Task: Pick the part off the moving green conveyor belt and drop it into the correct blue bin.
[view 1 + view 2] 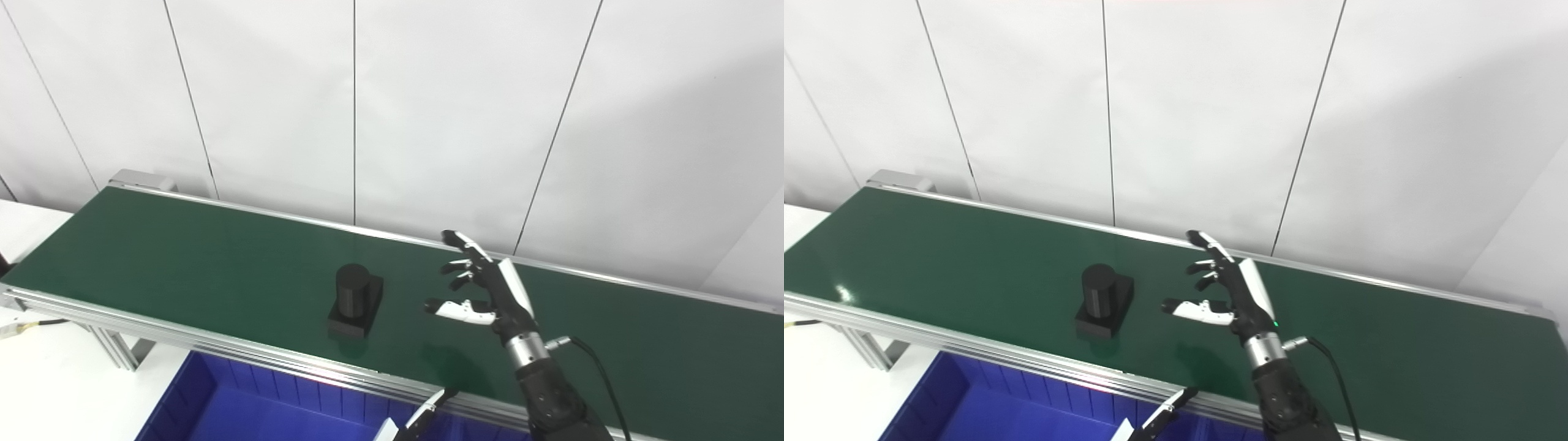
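Blue bin [202, 404] sits just below the conveyor belt [184, 257]; my right hand [490, 294] hovers spread and empty beside the black part [355, 300], ready to grab it.

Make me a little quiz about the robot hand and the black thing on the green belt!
1. True or false: the right robot hand is already holding the black part.
2. What is the part shaped like? A) a ball B) a cylinder standing on a square base C) a flat ring
3. Fill in: the blue bin sits just in front of the green ____.

Key: 1 false, the hand is open beside it, not touching. 2 B. 3 conveyor belt.
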You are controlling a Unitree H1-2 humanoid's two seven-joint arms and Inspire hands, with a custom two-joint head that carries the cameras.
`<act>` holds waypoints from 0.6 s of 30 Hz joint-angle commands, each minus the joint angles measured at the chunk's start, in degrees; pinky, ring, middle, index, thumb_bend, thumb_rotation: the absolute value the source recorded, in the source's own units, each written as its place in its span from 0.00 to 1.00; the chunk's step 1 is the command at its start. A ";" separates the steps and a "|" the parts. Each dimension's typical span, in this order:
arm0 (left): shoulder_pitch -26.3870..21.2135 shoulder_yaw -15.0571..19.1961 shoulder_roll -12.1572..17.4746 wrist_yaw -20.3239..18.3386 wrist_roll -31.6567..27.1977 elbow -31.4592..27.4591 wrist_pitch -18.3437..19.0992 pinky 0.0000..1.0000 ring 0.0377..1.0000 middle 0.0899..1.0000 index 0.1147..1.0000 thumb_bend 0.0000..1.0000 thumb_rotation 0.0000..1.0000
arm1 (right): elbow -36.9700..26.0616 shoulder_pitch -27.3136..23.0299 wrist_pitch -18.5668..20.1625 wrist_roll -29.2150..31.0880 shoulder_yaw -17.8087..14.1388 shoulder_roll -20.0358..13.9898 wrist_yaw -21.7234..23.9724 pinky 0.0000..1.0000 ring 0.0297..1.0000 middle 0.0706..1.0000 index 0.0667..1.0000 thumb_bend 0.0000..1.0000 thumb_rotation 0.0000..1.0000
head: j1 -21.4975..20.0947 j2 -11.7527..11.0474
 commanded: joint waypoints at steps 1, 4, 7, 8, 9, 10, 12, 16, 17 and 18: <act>1.34 -0.85 -2.73 -0.63 -0.13 -2.31 -1.88 0.91 0.97 0.97 0.93 0.93 1.00 | 0.38 -3.61 -2.01 -0.76 0.27 1.36 -1.79 0.54 0.61 0.82 0.85 0.94 0.55 | -0.06 0.13; 1.89 -0.60 -2.79 -1.25 0.14 -3.15 -1.80 0.89 0.98 0.98 0.94 0.93 0.99 | 2.00 -4.42 -2.01 -1.66 0.71 2.33 -2.63 0.42 0.59 0.82 0.84 0.94 0.53 | -0.16 0.27; 2.24 -0.50 -2.84 -1.96 0.02 -3.76 -1.63 0.87 0.98 0.98 0.94 0.93 0.99 | 3.45 -5.16 -2.01 -2.97 1.29 3.19 -4.10 0.39 0.56 0.81 0.84 0.94 0.53 | -0.27 0.30; 2.29 -0.49 -2.85 -2.05 0.03 -3.81 -1.73 0.87 0.98 0.98 0.94 0.93 0.99 | 3.90 -5.39 -2.00 -3.26 1.38 3.54 -4.39 0.39 0.56 0.81 0.84 0.94 0.53 | -0.36 0.34; 2.32 -0.45 -2.88 -2.13 0.08 -3.82 -1.82 0.88 0.98 0.98 0.94 0.93 0.99 | 4.19 -5.53 -2.00 -3.43 1.43 3.76 -4.57 0.38 0.56 0.80 0.84 0.94 0.53 | -0.36 0.34; 2.26 -0.51 -2.86 -2.04 0.15 -3.72 -1.94 0.88 0.98 0.98 0.94 0.92 0.99 | 4.44 -5.72 -1.74 -3.94 1.41 4.09 -4.68 0.38 0.56 0.80 0.84 0.94 0.54 | -0.36 0.34; 2.18 -0.58 -2.85 -1.93 0.30 -3.63 -2.02 0.91 0.98 0.97 0.94 0.89 0.98 | 4.74 -6.06 -0.94 -5.21 1.55 4.54 -5.12 0.39 0.56 0.80 0.85 0.95 0.54 | -0.36 0.34; 2.19 -0.86 -2.88 -1.36 1.11 -4.06 -2.06 0.93 0.97 0.97 0.94 0.86 0.98 | 5.20 -6.88 1.03 -7.60 1.97 5.07 -5.43 0.39 0.54 0.78 0.85 0.93 0.52 | 0.02 0.47; 2.19 -0.99 -2.89 -1.10 1.42 -4.15 -2.07 0.94 0.96 0.96 0.94 0.84 0.98 | 5.38 -7.12 1.48 -8.09 2.06 5.12 -5.42 0.39 0.54 0.79 0.84 0.93 0.53 | 0.05 0.49; 2.24 -1.09 -2.92 -0.96 1.55 -4.28 -2.08 0.95 0.96 0.96 0.94 0.84 0.98 | 5.83 -7.57 2.00 -8.80 2.29 5.11 -5.51 0.39 0.54 0.79 0.84 0.93 0.53 | 0.18 0.55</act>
